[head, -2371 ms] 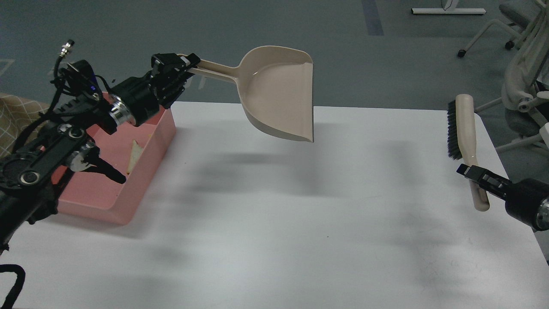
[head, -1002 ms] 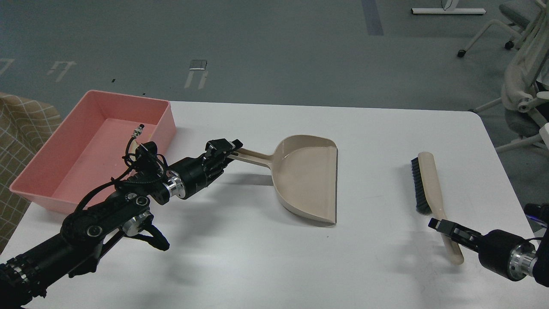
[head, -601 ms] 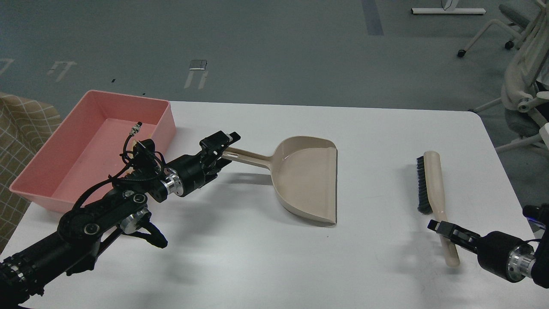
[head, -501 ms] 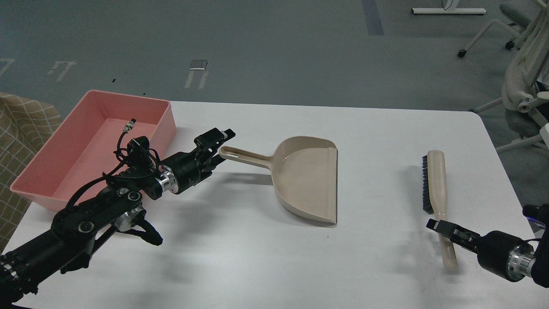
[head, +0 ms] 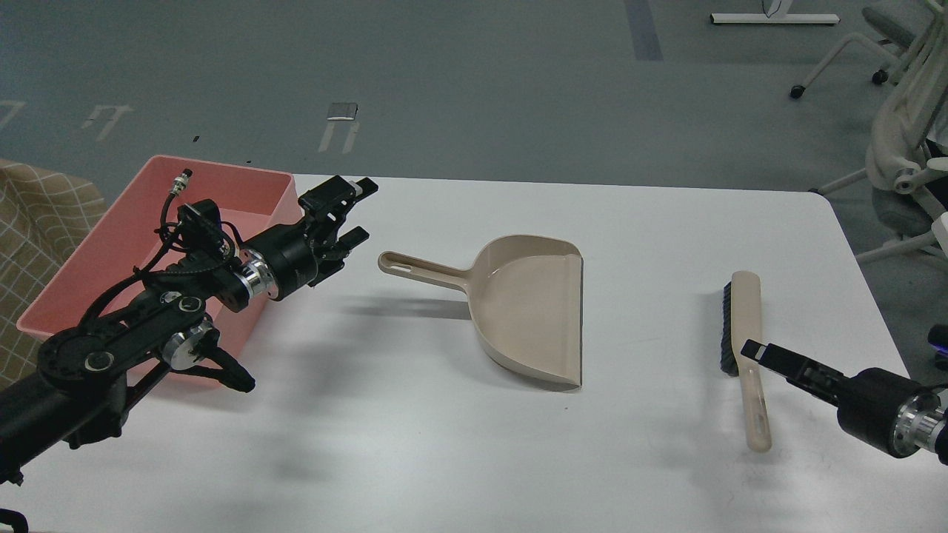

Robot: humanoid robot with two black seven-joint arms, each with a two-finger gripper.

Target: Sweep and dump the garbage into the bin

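The pink bin [head: 118, 222] stands at the table's left edge, its inside partly covered by my left arm. No garbage scraps show; they are hidden or out of view. My left gripper [head: 355, 210] is open and empty, raised beside the bin's far right corner, left of the dustpan handle. The beige dustpan [head: 522, 311] lies on the table in the middle, handle pointing left. The beige brush [head: 743, 348] with black bristles lies on the table at the right. My right gripper [head: 754, 350] hovers over the brush handle; its fingers cannot be told apart.
The white table [head: 444, 459] has its right edge close to the brush. A checked cloth [head: 29, 222] lies left of the bin. Office chairs [head: 903, 148] stand beyond the table's right corner.
My left gripper let go of the dustpan handle and drew back up-left toward the bin. The brush now lies flat and my right gripper has opened and moved sideways.
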